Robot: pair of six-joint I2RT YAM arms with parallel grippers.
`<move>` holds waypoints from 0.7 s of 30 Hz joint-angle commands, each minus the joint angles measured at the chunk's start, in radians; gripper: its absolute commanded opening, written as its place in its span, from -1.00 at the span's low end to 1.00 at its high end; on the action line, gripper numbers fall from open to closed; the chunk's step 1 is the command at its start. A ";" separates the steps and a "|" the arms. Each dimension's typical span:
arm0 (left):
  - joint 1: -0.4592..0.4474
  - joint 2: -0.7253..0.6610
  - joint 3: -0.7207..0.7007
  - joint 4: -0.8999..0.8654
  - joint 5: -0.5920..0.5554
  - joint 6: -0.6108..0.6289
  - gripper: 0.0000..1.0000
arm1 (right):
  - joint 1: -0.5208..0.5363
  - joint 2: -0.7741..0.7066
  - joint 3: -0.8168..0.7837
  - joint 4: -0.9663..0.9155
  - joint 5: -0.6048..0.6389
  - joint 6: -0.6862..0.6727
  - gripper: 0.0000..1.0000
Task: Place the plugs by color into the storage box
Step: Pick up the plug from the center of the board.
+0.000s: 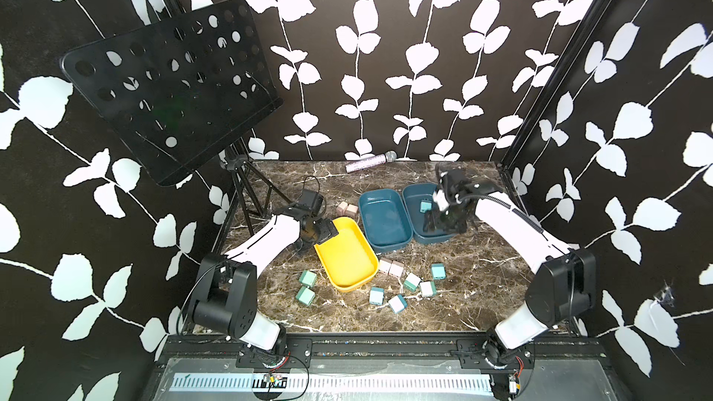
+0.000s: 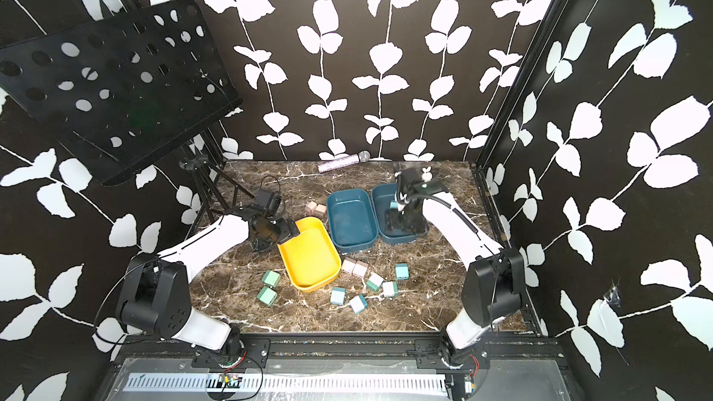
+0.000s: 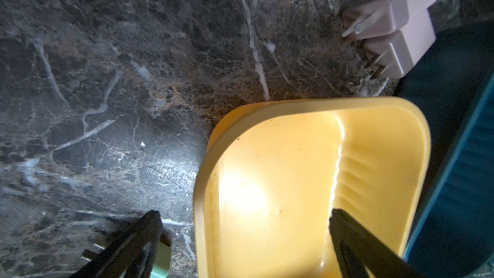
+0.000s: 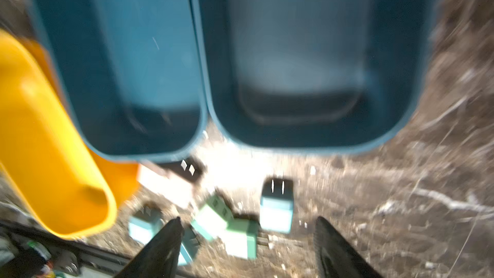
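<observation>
**A:** ok so the right gripper point(image 4: 248, 221) hangs over the right-hand blue box point(image 4: 294, 49) with its jaws apart and nothing in them. One blue plug point(image 1: 425, 206) lies inside that box, right of centre in both top views.

**B:** and the next one?

**A:** my guess is the loose blue plug point(image 1: 438, 271). It's almost straight down the frame from the gripper, on the table point(image 1: 482, 295) a little way from the box's near wall. Its prongs point back toward the boxes, so it lies lengthwise up-and-down the frame. The other plugs point(image 1: 397, 303) are scattered across the lower middle.

**B:** left arm any closer?

**A:** nah. The left gripper point(image 3: 246, 212) is spread wide at centre left, with only the corner rim of the yellow box point(image 3: 294, 108) between its fingers. The right arm looks clearly nearer.
</observation>
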 commanded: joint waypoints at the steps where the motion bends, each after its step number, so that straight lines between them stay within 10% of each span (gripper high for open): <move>1: -0.010 0.008 0.035 -0.001 0.014 0.016 0.98 | -0.002 -0.038 -0.141 0.019 -0.007 0.024 0.51; 21: -0.026 -0.044 -0.008 -0.031 -0.001 0.004 0.98 | 0.000 0.126 -0.353 0.256 -0.054 0.032 0.12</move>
